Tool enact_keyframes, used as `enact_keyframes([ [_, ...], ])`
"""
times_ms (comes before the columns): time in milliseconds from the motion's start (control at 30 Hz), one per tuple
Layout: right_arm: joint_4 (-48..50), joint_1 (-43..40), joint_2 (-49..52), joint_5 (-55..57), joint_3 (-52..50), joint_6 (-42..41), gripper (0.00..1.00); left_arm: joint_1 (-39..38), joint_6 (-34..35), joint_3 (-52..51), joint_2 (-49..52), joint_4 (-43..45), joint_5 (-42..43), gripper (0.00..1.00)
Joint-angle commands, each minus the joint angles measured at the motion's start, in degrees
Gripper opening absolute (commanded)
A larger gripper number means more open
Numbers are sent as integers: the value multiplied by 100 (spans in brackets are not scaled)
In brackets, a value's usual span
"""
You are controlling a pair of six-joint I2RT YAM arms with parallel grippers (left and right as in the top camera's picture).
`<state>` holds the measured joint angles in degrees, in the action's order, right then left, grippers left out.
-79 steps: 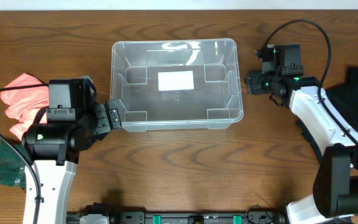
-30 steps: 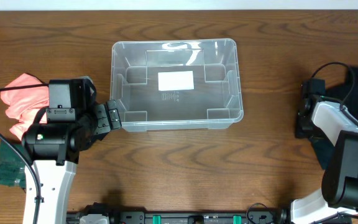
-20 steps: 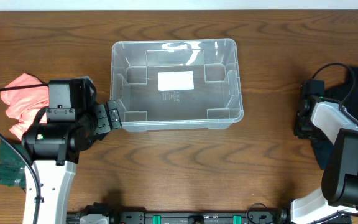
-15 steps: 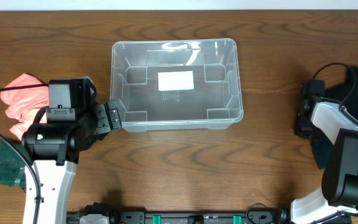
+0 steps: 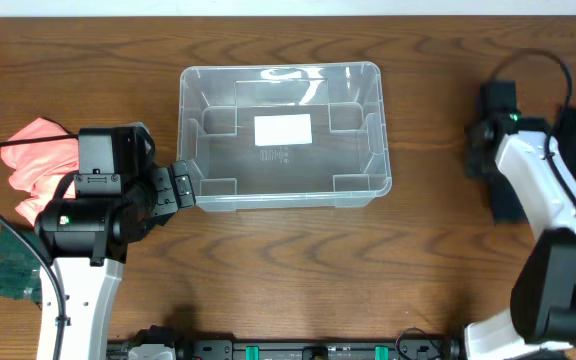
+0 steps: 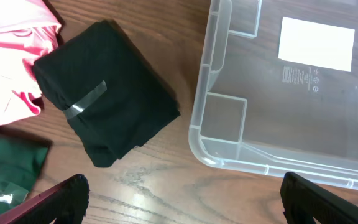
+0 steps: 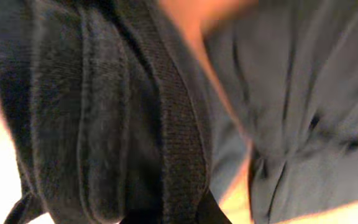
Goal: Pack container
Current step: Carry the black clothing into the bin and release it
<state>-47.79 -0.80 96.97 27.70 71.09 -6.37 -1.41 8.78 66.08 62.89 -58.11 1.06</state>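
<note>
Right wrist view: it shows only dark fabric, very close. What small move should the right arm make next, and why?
Probably lift slightly to check the grasp: the dark fabric fills the view, so a hold cannot be confirmed, and the container is empty.

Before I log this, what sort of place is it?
Likely a robot packing bench: left arm and right arm at a table, a container, pink cloth and black bundle beside it.

Container [image 6: 201,99] corner right; black folded cloth [image 6: 107,102] just beside; pink cloth [image 6: 8,68], green cloth [image 6: 5,171] left
</note>
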Motion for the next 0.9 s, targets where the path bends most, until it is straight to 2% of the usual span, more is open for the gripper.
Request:
enact_keyframes([
  [0,28,610,-634,79,734,428,1,-28,-11,90,0,-9,-72,98],
  [133,468,1528,-977,-48,1248,896,1,-28,-11,90,0,-11,-72,98],
  [300,1119,2754,-984,-396,1331,1554,1,-26,26,90,-2,20,-166,98],
  [400,1342,3351,-726,-400,1329,1567,1,66,498,92,-48,-4,-1097,98],
  [467,1493,3665,-442,-402,1327,1567,1,293,789,92,-107,-9,-1401,98],
  [633,2006,4216,374,-422,1329,1569,3,1023,1001,92,-168,0,-975,98],
  [800,2789,4599,1117,-667,1329,1751,5,1283,999,90,-157,-90,-772,98],
  [867,3051,4717,1408,-734,1329,1784,11,1281,999,90,-157,-107,-772,98],
])
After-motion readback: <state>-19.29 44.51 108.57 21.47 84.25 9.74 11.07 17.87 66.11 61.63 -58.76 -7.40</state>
